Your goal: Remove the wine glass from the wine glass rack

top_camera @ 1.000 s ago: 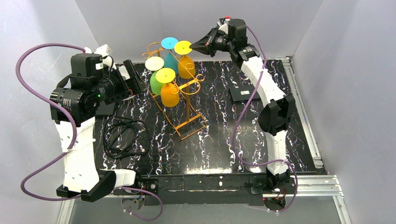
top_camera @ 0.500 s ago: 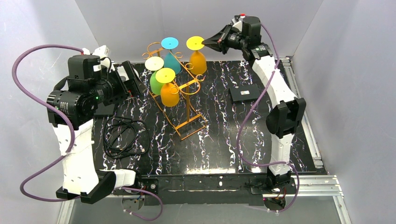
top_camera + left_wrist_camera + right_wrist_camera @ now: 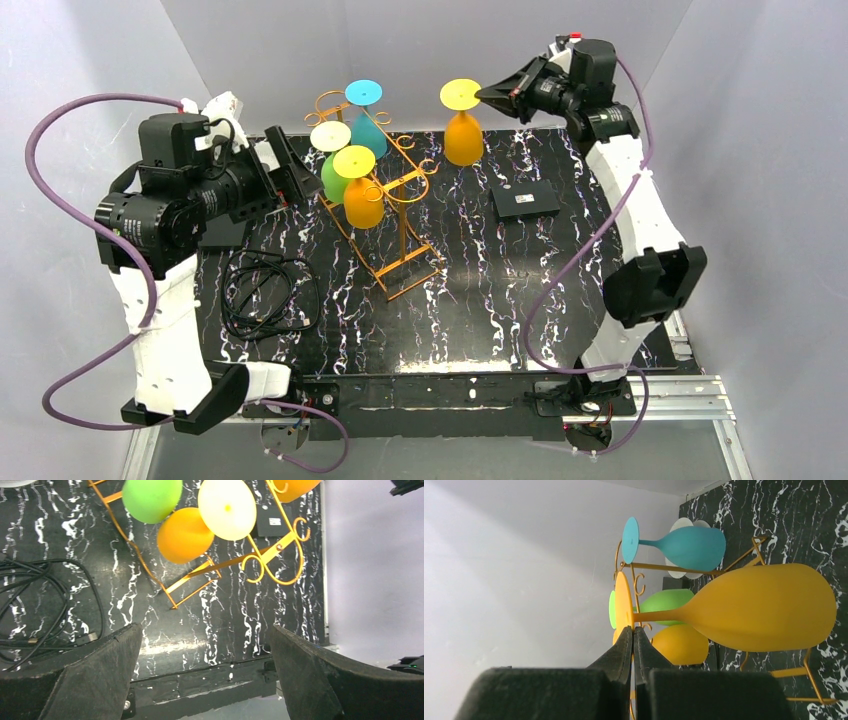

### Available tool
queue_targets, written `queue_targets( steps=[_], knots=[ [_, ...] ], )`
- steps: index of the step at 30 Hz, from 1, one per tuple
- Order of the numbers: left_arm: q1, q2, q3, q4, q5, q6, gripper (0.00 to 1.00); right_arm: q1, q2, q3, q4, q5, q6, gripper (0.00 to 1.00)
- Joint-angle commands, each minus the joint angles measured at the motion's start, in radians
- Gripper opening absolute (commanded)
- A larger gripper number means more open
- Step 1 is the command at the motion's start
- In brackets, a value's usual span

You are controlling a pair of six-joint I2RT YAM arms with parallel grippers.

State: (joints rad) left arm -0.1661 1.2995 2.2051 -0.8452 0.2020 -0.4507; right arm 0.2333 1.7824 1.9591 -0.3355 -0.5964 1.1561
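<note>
The orange-yellow wine glass [image 3: 463, 140] hangs upside down in the air, to the right of the orange wire wine glass rack [image 3: 385, 200] and apart from it. My right gripper [image 3: 482, 95] is shut on the edge of its round foot; the right wrist view shows the gripper [image 3: 632, 630] pinching the disc, with the glass's bowl [image 3: 764, 607] out to the right. A teal glass [image 3: 366, 128], a green one [image 3: 335, 178] and another orange one [image 3: 362, 200] hang on the rack. My left gripper [image 3: 285, 165] stands open and empty left of the rack [image 3: 225, 565].
A coil of black cable [image 3: 262, 295] lies on the marbled black table at the left. A flat black box [image 3: 525, 200] sits right of the rack, below the held glass. Grey walls close in on the back and both sides.
My right arm has carried the orange-yellow glass to the right, from the rack's back end to well away from it. The left arm has hardly moved.
</note>
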Motion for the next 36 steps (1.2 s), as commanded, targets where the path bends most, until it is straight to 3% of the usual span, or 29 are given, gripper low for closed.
queue_targets(
  steps=[1, 6, 12, 24, 36],
  knots=[
    [-0.006, 0.017, 0.047, -0.027, 0.123, -0.028, 1.0, -0.024, -0.124, -0.075, -0.042, 0.008, -0.03, 0.01],
    [-0.06, 0.034, 0.079, -0.027, 0.143, -0.043, 1.0, -0.049, -0.229, -0.134, -0.145, 0.018, -0.031, 0.01],
    [-0.221, 0.048, 0.112, -0.023, 0.096, -0.011, 0.94, -0.099, -0.344, -0.196, -0.279, -0.003, 0.012, 0.01],
    [-0.411, 0.037, 0.075, 0.038, 0.069, 0.027, 0.89, -0.165, -0.604, -0.401, -0.311, -0.036, 0.132, 0.01],
    [-0.709, 0.08, 0.004, 0.178, -0.074, 0.173, 0.8, -0.17, -0.667, -0.462, -0.333, -0.123, 0.242, 0.01]
  ],
)
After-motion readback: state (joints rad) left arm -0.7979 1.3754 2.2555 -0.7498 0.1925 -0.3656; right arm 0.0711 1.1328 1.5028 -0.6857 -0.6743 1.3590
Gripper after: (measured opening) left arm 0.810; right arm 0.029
